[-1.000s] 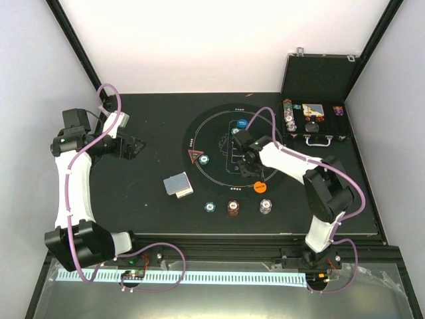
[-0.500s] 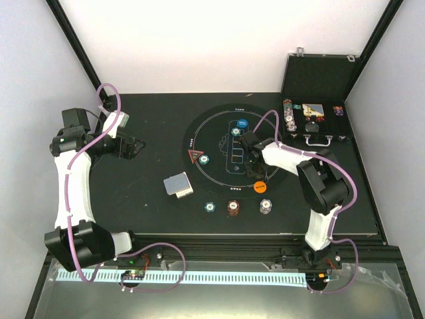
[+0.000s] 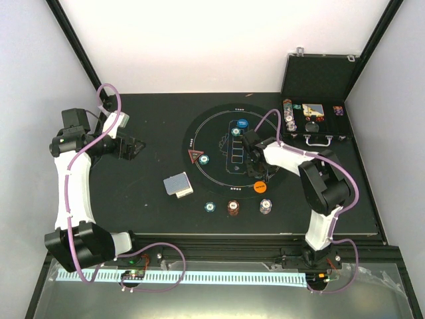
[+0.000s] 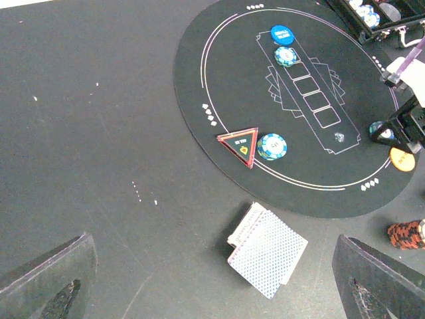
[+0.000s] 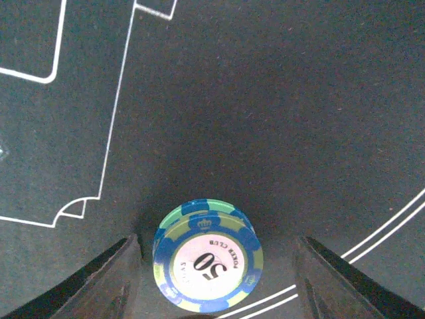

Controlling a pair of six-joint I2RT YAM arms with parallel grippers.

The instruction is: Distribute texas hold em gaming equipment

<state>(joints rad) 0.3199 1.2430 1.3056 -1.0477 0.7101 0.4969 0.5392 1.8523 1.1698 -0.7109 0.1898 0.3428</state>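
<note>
Pale walls (image 3: 219, 46) set in black frame posts close in the black table (image 3: 146, 113) at the back and both sides. A round mat (image 3: 214, 174) with white printed outlines covers the middle. The widest open stretch of tabletop lies to its left. An open black case (image 3: 317, 80) sits at the far right corner, its lid up against the wall.

The left gripper (image 3: 136, 146) hangs over the left of the table, well apart from the mat, its jaws spread wide on nothing. The right gripper (image 3: 255, 165) is low over the right half of the mat, its jaws parted on either side of a green-and-blue chip marked 50 (image 5: 207, 256). The chip lies flat between the printed card boxes and the ring line, with a gap on each side.

The playing cards (image 3: 178, 185) lie stacked off the mat's near-left rim. Three chip stacks (image 3: 233, 208) stand in a row by the near edge. The orange button (image 3: 259, 187) sits on the mat's near rim and the blue button (image 3: 242, 123) at its far side, beside another chip (image 3: 236, 131). The red triangle (image 3: 194, 157) touches a green chip (image 3: 203, 159) at the left rim.
</note>
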